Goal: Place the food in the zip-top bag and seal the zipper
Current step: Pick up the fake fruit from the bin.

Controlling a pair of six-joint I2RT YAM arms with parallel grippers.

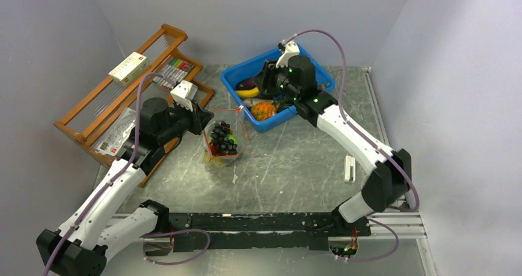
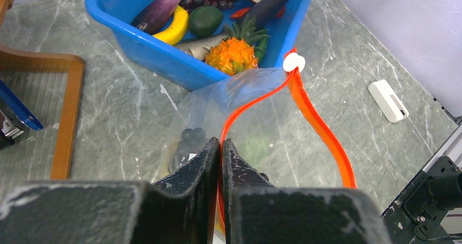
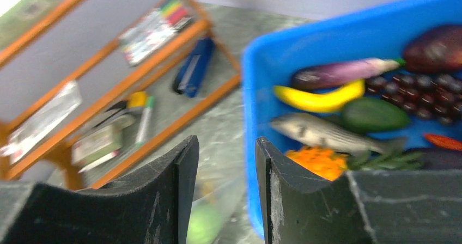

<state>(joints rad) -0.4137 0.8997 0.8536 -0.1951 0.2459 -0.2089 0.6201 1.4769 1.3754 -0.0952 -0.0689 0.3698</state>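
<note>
In the right wrist view the wooden rack [image 3: 169, 128] and its pens [image 3: 144, 119] are too blurred to read, and the blue bin [image 3: 256, 75] runs off the right edge. The fingers [image 2: 188, 168] of the left gripper [image 2: 220, 151] hide the near part of the bag [image 2: 261, 113]; the food [image 2: 190, 138] inside is dim.

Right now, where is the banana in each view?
Top: banana in the bin's left end, upper centre.
Left wrist: banana at top, left of centre, beside the eggplant.
Right wrist: banana right of centre, above the fish.
Shared landmark: the blue bin.

One zip-top bag [image 2: 283, 129], one blue bin [image 2: 158, 56]
</note>
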